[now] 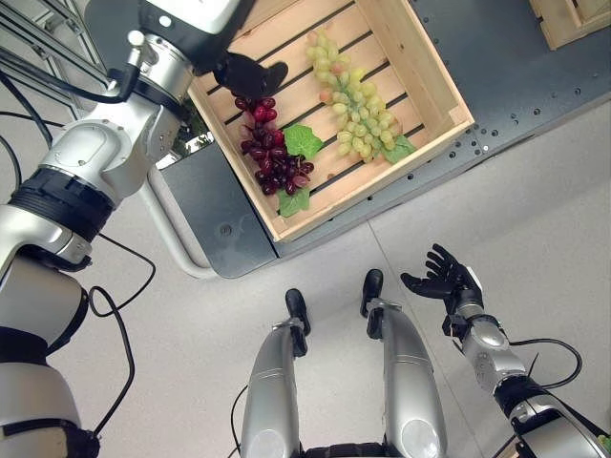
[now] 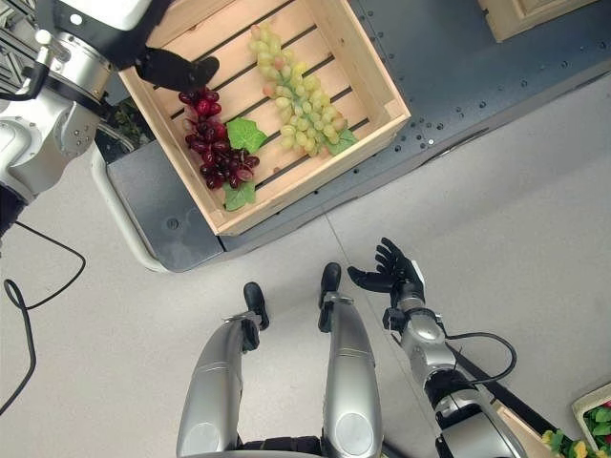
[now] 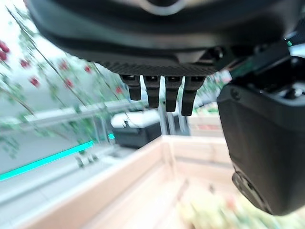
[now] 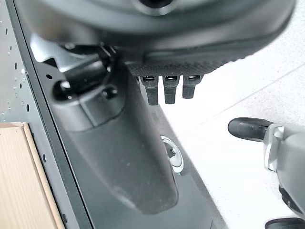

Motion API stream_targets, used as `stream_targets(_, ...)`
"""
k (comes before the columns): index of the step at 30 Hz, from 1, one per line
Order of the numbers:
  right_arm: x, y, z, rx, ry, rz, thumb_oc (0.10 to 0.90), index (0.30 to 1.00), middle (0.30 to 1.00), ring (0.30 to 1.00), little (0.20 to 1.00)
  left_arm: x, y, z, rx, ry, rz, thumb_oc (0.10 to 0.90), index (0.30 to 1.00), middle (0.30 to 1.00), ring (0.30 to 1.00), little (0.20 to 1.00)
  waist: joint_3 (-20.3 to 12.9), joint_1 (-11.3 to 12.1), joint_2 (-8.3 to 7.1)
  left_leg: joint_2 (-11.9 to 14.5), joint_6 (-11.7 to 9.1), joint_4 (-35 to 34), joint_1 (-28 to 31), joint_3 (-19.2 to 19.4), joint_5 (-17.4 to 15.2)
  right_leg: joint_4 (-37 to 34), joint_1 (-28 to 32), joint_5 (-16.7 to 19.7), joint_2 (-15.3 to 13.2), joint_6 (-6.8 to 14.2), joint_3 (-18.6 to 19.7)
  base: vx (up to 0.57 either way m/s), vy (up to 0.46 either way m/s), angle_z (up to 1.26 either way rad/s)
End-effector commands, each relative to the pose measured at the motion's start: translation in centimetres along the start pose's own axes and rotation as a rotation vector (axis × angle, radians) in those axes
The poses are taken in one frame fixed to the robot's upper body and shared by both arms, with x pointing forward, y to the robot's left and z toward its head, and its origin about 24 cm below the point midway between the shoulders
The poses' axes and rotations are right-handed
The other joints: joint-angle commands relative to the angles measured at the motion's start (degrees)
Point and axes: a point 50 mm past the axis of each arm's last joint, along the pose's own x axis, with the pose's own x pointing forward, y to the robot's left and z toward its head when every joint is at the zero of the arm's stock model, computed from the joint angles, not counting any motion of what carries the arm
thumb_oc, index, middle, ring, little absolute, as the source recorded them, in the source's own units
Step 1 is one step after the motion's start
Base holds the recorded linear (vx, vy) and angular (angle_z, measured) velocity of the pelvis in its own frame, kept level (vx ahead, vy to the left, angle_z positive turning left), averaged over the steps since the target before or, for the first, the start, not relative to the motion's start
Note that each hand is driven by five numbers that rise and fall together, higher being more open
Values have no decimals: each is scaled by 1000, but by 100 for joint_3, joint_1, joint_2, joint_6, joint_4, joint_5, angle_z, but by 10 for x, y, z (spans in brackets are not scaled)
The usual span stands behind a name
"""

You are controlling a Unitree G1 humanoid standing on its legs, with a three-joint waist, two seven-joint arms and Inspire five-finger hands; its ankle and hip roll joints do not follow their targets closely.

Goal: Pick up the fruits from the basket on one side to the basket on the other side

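A wooden slatted crate point(image 1: 382, 177) stands on a dark platform and serves as the basket. Inside it lie a bunch of red grapes point(image 1: 271, 153) with green leaves and a bunch of green grapes point(image 1: 359, 107). My left hand point(image 1: 250, 74) hovers over the crate's corner, just beyond the red grapes, open and holding nothing. Its wrist view shows straight fingers point(image 3: 162, 93) above the crate's boards point(image 3: 138, 191), with the green grapes point(image 3: 209, 210) blurred below. My right hand point(image 1: 441, 277) hangs open over the floor, well off the crate, palm empty.
A second wooden crate point(image 1: 573, 21) sits at the far right of the dark platform point(image 1: 516, 72). A white container of mixed fruit point(image 2: 598, 425) shows at the lower right. Light grey floor lies between the platform and me.
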Motion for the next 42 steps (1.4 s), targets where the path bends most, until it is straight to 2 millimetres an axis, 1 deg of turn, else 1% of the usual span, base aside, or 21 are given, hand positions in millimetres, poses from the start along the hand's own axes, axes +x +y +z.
stream_targets(1, 1, -13, 21, 3, -109, -25, 800, 900, 900, 900, 900, 10, 48, -15, 73, -10, 104, 800, 900, 900, 900, 900, -79, 26, 25, -37, 6, -286, 87, 309, 21, -452, 320, -18, 135, 314, 170, 0, 0, 0)
stream_targets(6, 2, -16, 21, 1, -104, -30, 800, 900, 900, 900, 900, 12, 34, -6, 219, -114, -101, 800, 900, 900, 900, 900, -79, -8, 22, -2, 14, -262, 57, 356, 14, -473, 286, 18, 133, 343, 169, 0, 0, 0)
stream_targets(8, 3, -17, 20, 0, -100, -36, 800, 900, 900, 900, 900, 13, 29, 1, 295, -170, -199, 800, 900, 900, 900, 900, -79, -22, 23, 11, 18, -255, 33, 376, 11, -501, 261, 49, 131, 359, 170, 0, 0, 0)
stream_targets(11, 3, -19, 20, 0, -94, -38, 800, 900, 900, 900, 900, 14, 26, 8, 364, -209, -287, 800, 900, 900, 900, 900, -79, -35, 25, 20, 23, -239, 9, 397, 8, -519, 238, 79, 125, 376, 168, 20, 1, 0)
stream_targets(12, 1, -19, 16, -1, -82, -39, 800, 900, 900, 900, 900, 14, 23, 11, 381, -224, -327, 800, 900, 900, 900, 900, -79, -42, 33, 22, -18, -218, 95, 354, -75, -496, 328, 10, 126, 433, 185, 57, 4, -1)
stream_targets(14, 4, -19, 19, 2, -91, -37, 800, 900, 900, 900, 900, 16, 25, 13, 420, -234, -367, 800, 900, 900, 900, 900, -79, -49, 22, 39, 22, -214, -19, 414, 1, -529, 220, 96, 115, 394, 158, 0, 0, 0)
stream_targets(15, 3, -19, 16, 4, -82, -38, 800, 900, 900, 900, 900, 16, 22, 15, 433, -244, -406, 800, 900, 900, 900, 900, -79, -50, 28, 38, -22, -201, 58, 367, -75, -517, 305, 34, 116, 448, 174, 0, 0, 0)
stream_targets(16, 3, -19, 17, 7, -83, -38, 800, 900, 900, 900, 900, 17, 22, 17, 452, -243, -441, 800, 900, 900, 900, 900, -79, -48, 25, 43, -24, -181, 24, 368, -76, -521, 283, 44, 110, 454, 170, 0, 0, 0)
stream_targets(17, 5, -19, 20, 8, -92, -37, 800, 900, 900, 900, 900, 18, 24, 16, 461, -239, -447, 800, 900, 900, 900, 900, -79, -49, 20, 50, 17, -184, -82, 417, 1, -543, 180, 118, 102, 408, 148, 0, 0, 0)
stream_targets(18, 4, -19, 17, 8, -83, -37, 800, 900, 900, 900, 900, 18, 20, 17, 465, -238, -476, 800, 900, 900, 900, 900, -79, -48, 24, 46, -28, -170, -7, 368, -75, -532, 266, 55, 104, 460, 162, 0, 0, 0)
stream_targets(19, 6, -18, 20, 11, -91, -36, 800, 900, 900, 900, 900, 20, 23, 16, 475, -226, -497, 800, 900, 900, 900, 900, -79, -48, 14, 57, 12, -177, -115, 424, 7, -575, 170, 138, 93, 419, 131, 63, -5, 1)
stream_targets(20, 4, -18, 16, 11, -79, -37, 800, 900, 900, 900, 900, 19, 19, 17, 471, -230, -519, 800, 900, 900, 900, 900, -79, -43, 18, 52, -38, -165, 0, 366, -90, -548, 287, 50, 97, 479, 148, 0, 0, 0)
stream_targets(21, 6, -17, 20, 11, -91, -35, 800, 900, 900, 900, 900, 20, 22, 15, 479, -211, -532, 800, 900, 900, 900, 900, -79, -50, 12, 61, 8, -169, -147, 425, 13, -583, 147, 151, 89, 425, 124, 62, 1, 2)
stream_targets(22, 4, -17, 16, 13, -78, -38, 800, 900, 900, 900, 900, 18, 17, 16, 469, -209, -567, 800, 900, 900, 900, 900, -79, -44, 18, 51, -46, -159, -42, 369, -79, -568, 263, 69, 94, 488, 141, 0, 0, 0)
stream_targets(26, 7, -15, 20, 22, -93, -38, 800, 900, 900, 900, 900, 21, 19, 16, 482, -201, -584, 800, 900, 900, 900, 900, -79, -46, 9, 53, -1, -153, -233, 415, 24, -612, 97, 181, 77, 443, 113, 4, -3, 0)
stream_targets(31, 8, -13, 23, 35, -106, -34, 800, 900, 900, 900, 900, 18, 7, 8, 551, -151, -655, 800, 900, 900, 900, 900, -79, -59, -36, 61, -16, -179, -337, 392, 61, -690, 22, 233, 95, 461, 101, 0, 0, 0)
stream_targets(33, 8, -11, 24, 33, -110, -36, 800, 900, 900, 900, 900, 13, -1, -3, 636, -100, -689, 800, 900, 900, 900, 900, -79, -79, -61, 82, -24, -171, -439, 410, 80, -711, -74, 259, 103, 457, 114, 1, 4, -3)
stream_targets(35, 8, -11, 24, 33, -110, -39, 800, 900, 900, 900, 900, 12, -3, -9, 676, -65, -701, 800, 900, 900, 900, 900, -79, -86, -75, 88, -27, -186, -470, 419, 92, -738, -101, 273, 110, 456, 116, 0, 0, 0)
stream_targets(37, 8, -11, 24, 39, -115, -43, 800, 900, 900, 900, 900, 8, -8, -22, 746, 16, -737, 800, 900, 900, 900, 900, -79, -106, -108, 94, -31, -201, -557, 430, 110, -770, -184, 297, 128, 452, 122, 0, 0, 0)
stream_targets(41, 8, -9, 25, 48, -122, -45, 800, 900, 900, 900, 900, 3, -14, -33, 767, 91, -773, 800, 900, 900, 900, 900, -79, -125, -135, 104, -43, -179, -654, 432, 120, -774, -270, 314, 139, 448, 135, 0, 0, 0)
stream_targets(42, 9, -8, 27, 49, -126, -42, 800, 900, 900, 900, 900, -1, -19, -36, 753, 102, -779, 800, 900, 900, 900, 900, -79, -132, -150, 102, -56, -178, -706, 422, 131, -789, -313, 327, 148, 445, 136, 0, 0, 0)
